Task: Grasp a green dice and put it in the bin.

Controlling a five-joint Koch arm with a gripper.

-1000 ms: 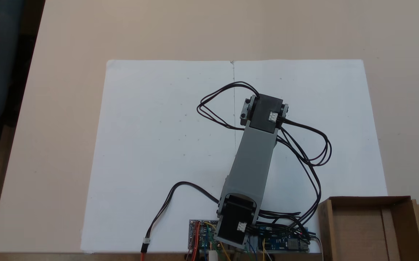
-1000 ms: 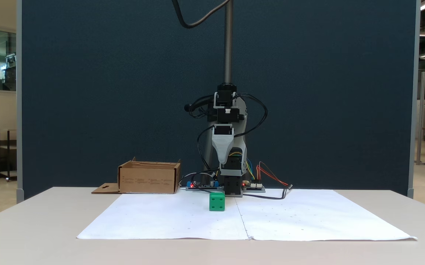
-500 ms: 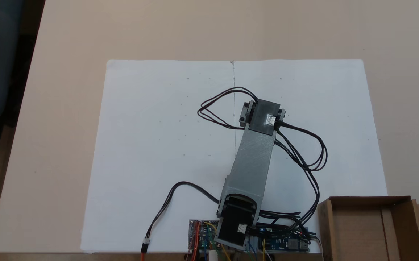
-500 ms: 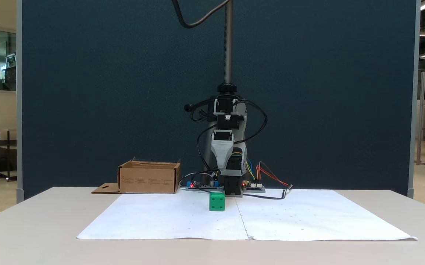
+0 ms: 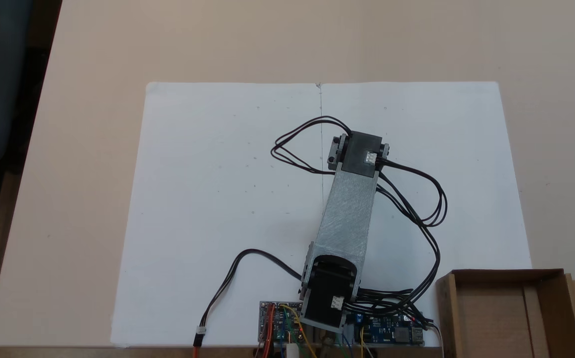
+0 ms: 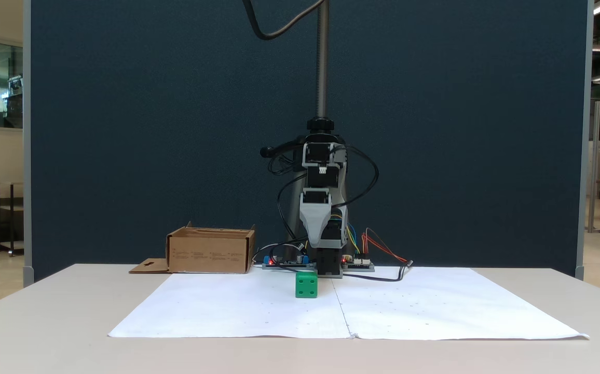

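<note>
Your small green plastic dice (image 6: 306, 285) sits on white paper (image 6: 237, 311), apart from the brown cardboard bin (image 6: 210, 251); the gripper is empty, but whether it's open or closed is unreadable.

- Dice (image 6: 306, 285): small bright green cube, sitting flat and square-on on the white paper, a face with dark pips turned to the front camera. It's just beside the paper's centre crease.
- Bin (image 5: 509, 313): shallow brown cardboard box, open top, plain brown inside, slotted tab on one side. It stands upright on the table, well apart from the dice (image 6: 210, 251).
</note>
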